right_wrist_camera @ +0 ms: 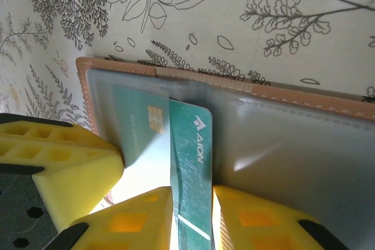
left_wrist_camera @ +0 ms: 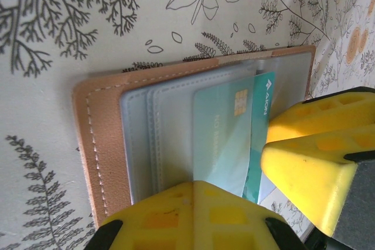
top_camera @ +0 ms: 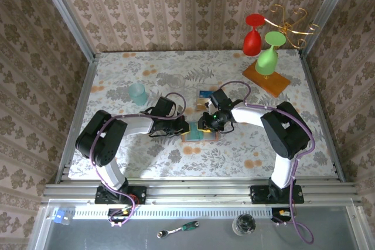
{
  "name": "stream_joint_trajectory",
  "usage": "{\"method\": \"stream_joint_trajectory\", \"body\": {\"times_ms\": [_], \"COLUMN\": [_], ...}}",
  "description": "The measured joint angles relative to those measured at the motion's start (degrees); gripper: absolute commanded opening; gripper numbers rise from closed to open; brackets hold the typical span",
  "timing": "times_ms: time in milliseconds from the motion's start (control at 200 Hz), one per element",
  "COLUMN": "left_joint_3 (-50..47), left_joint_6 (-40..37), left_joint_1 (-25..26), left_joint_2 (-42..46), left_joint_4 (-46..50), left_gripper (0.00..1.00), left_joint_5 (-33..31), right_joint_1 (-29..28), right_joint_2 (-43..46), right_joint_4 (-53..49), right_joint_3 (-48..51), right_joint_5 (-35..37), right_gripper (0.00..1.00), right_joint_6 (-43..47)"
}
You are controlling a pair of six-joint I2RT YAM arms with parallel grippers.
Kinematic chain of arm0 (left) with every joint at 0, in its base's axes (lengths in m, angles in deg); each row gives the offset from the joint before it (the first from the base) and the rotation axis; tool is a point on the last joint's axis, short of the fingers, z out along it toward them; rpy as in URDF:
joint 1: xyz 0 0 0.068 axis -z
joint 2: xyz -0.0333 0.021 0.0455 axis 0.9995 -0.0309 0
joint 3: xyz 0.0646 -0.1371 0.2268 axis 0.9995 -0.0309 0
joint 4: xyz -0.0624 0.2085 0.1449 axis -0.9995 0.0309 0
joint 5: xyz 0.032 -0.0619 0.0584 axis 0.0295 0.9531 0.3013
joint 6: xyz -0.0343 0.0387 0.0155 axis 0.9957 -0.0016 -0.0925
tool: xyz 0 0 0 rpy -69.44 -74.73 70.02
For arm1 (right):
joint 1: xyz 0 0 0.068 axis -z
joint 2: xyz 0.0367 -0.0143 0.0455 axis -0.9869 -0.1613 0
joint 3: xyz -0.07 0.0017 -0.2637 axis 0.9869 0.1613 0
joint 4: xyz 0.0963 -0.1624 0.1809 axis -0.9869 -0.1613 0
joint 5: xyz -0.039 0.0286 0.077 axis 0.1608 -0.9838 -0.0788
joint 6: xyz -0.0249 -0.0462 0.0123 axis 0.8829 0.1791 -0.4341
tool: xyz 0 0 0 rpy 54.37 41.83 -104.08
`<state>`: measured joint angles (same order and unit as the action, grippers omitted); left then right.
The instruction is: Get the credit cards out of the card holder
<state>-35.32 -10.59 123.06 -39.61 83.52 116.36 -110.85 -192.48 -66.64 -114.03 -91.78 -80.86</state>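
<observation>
The open card holder (left_wrist_camera: 105,144) lies at the middle of the counter (top_camera: 176,68). The right fingers (right_wrist_camera: 258,221) are closing on a teal card (right_wrist_camera: 190,139) marked "AION", its lower end hidden. The left fingers (left_wrist_camera: 193,215), pressed together, cover the holder's near edge.

Top external sat high above and behind the arm bases (top_camera: 114,194). It faced down and forward, far enough back to take in the whole counter (top_camera: 117,80) and the walls (top_camera: 176,10).

Left wrist looked down on the open card holder (left_wrist_camera: 99,144) from very near, stitched tan edge at frame left.

Right wrist was equally near, viewing from the opposite side, stitched edge at upper right.

All three shared the card holder; both wrist views shared the teal card (left_wrist_camera: 261,109).
</observation>
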Motion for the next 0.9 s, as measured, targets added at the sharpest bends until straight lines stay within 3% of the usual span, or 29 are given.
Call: {"method": "stream_joint_trajectory", "body": {"times_ms": [900], "left_joint_3": [0.0], "left_joint_6": [0.0], "left_joint_1": [0.0], "left_joint_2": [0.0], "left_joint_4": [0.0], "left_gripper": [0.0], "left_joint_5": [0.0], "right_joint_1": [2.1], "right_joint_2": [1.7], "right_joint_4": [2.8], "right_joint_3": [2.2], "right_joint_5": [-2.7], "right_gripper": [0.11], "right_joint_6": [-1.1]}}
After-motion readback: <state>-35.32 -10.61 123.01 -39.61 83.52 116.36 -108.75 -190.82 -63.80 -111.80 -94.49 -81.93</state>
